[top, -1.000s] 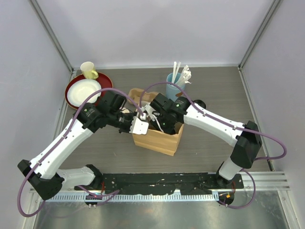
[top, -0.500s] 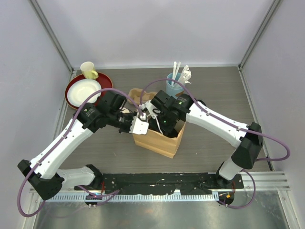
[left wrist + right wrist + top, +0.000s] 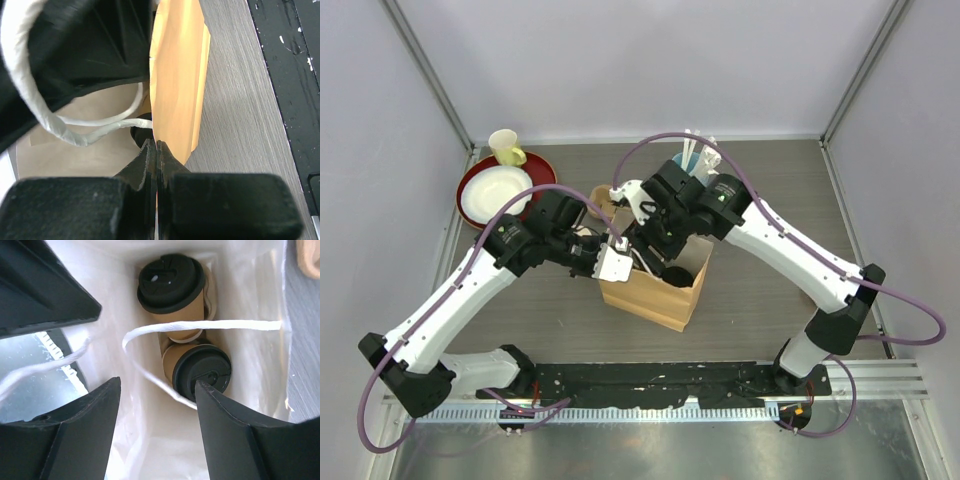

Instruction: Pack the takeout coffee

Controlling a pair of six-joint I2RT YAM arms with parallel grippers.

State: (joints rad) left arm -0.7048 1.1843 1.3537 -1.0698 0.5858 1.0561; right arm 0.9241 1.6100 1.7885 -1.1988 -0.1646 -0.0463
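1. Two capped coffee cups (image 3: 171,277) sit touching at the bottom of a brown paper bag (image 3: 655,290), which stands mid-worktop (image 3: 770,300) between the two arms. The nearer cup (image 3: 202,372) looks tilted against its neighbour, though the steep angle makes that uncertain.
2. The left end effector (image 3: 156,150) is pinched flat on the bag's rim and holds that wall out. The right end effector (image 3: 157,385) hangs over the mouth with its fingers spread wide and nothing between them.
3. Risk: a white handle cord (image 3: 200,326) loops across the opening, directly under the spread fingers. If the right arm lifts carelessly, it could hook the cord and drag or topple the bag.
4. Risk: if the nearer cup is indeed leaning, a jolt might tip it over, and its sip lid could leak.
5. Risk: when the pinch lets go, the soft paper wall may fold in over the lids.
6. Around the bag:
   - At the far left are a red plate (image 3: 470,185) carrying a white bowl (image 3: 500,190), and a yellow mug (image 3: 505,147).
   - Behind the bag is a blue tumbler (image 3: 682,165) of white utensils.
   - Just behind the bag is a tan tray (image 3: 603,198), mostly hidden by the arms.
7. Both arms cross above the bag, crowding the way out.
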